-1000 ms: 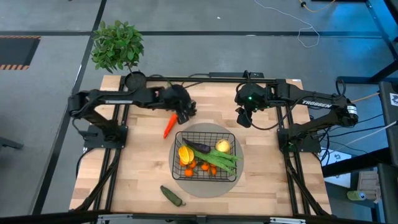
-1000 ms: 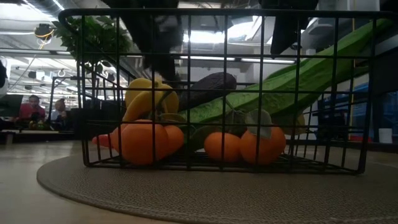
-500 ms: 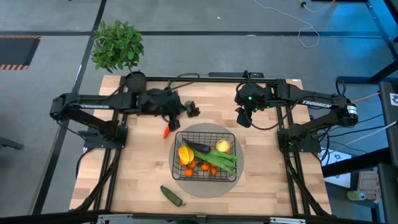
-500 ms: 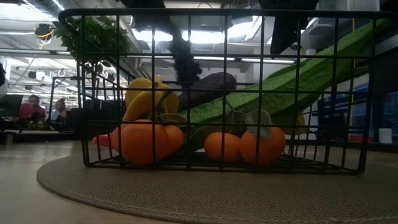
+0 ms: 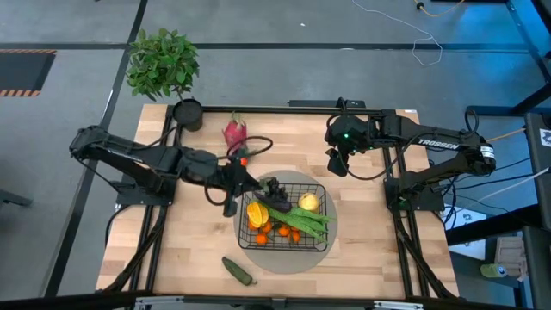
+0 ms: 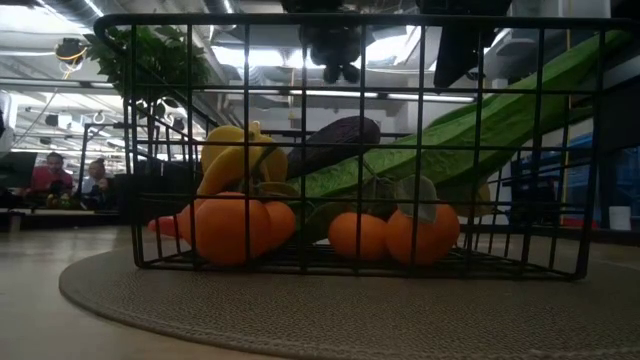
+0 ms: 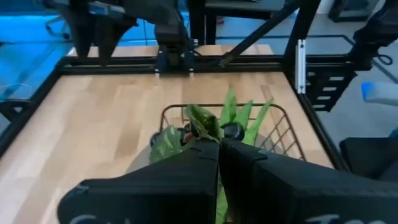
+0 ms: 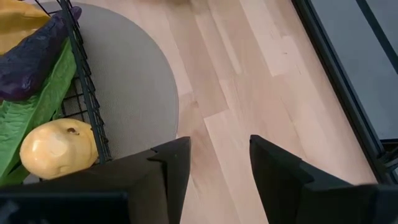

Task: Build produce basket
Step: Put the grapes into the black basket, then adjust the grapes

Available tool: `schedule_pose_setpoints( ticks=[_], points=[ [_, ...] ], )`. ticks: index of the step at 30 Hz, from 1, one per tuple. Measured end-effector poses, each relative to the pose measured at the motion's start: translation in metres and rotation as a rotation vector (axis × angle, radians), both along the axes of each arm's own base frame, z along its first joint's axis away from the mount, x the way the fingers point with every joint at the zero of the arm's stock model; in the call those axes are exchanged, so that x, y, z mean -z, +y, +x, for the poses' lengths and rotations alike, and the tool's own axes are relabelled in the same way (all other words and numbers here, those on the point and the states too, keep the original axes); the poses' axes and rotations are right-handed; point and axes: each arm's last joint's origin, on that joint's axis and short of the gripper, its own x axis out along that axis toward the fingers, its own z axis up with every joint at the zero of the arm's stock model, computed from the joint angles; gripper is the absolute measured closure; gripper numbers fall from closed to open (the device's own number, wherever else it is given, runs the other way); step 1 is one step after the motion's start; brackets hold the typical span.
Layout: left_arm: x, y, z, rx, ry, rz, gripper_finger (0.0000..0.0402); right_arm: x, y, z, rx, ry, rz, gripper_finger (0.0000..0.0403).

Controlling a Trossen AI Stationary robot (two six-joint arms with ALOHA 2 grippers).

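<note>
The left end effector (image 5: 272, 185) hangs over the basket (image 5: 320, 191), clamped on dark grapes (image 6: 335, 45). Released off-centre, they could roll off the piled produce. The right end effector (image 5: 337, 164) waits partly open.

Two matte black jointed arms, white TROSSEN lettering, looping black cables, one green indicator light

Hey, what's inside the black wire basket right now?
In the basket: a yellow star fruit, a purple eggplant, a lemon, green bean pods and tangerines. Whatever lies beneath the pods is covered.
</note>
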Motion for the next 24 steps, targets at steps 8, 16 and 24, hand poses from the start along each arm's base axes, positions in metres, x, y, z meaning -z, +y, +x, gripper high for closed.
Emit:
schedule_pose_setpoints(
  ticks=[8,16,24],
  points=[
    [0.009,-0.009,0.009,0.053,0.03,-0.022,0.0373,0.0,0.0,0.0,0.003,-0.001,0.002,0.0248],
    [0.01,-0.012,0.014,0.109,0.015,-0.044,0.0302,0.0,0.0,0.0,0.003,-0.001,0.002,0.0248],
    [0.02,-0.01,0.01,0.035,0.131,-0.123,0.0285,0.0,0.0,0.0,0.003,-0.001,0.003,0.0248]
  ],
)
